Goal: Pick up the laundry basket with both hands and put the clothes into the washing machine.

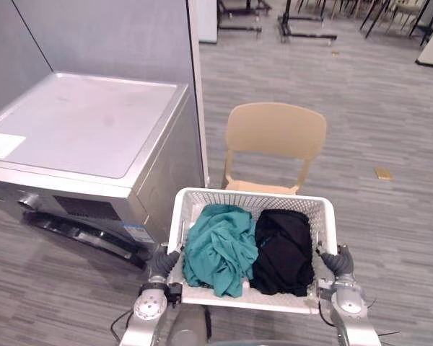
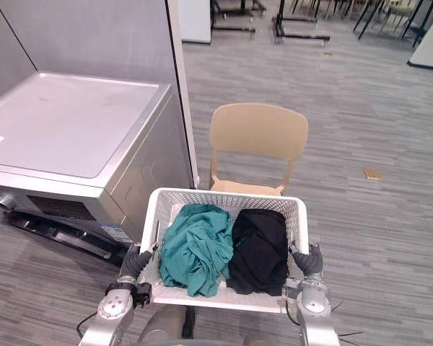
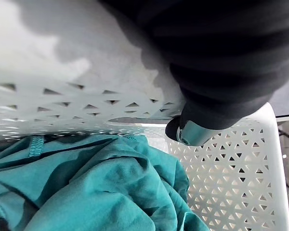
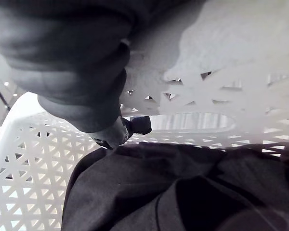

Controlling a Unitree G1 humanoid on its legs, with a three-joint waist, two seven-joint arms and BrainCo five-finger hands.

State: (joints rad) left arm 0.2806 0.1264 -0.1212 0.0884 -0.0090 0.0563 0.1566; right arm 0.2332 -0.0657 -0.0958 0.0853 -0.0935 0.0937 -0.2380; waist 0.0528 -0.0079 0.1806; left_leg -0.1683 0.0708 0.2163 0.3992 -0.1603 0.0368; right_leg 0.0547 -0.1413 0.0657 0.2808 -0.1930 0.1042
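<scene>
Left hand (image 1: 164, 261) and right hand (image 1: 337, 261) each clamp a side of the basket (image 1: 249, 193), thumbs hooked inside. The clothes (image 1: 220, 249) lie in it. The carrying step seems underway; next it should turn left toward the washing machine (image 1: 86, 126).

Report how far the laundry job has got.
Done: the basket looks lifted, in front of the chair, with the left hand and right hand gripping its two sides. In hand: carrying it; the washing machine stands to the robot's left. Left: the teal garment and black garment both lie in the basket, so nothing is loaded yet.
</scene>
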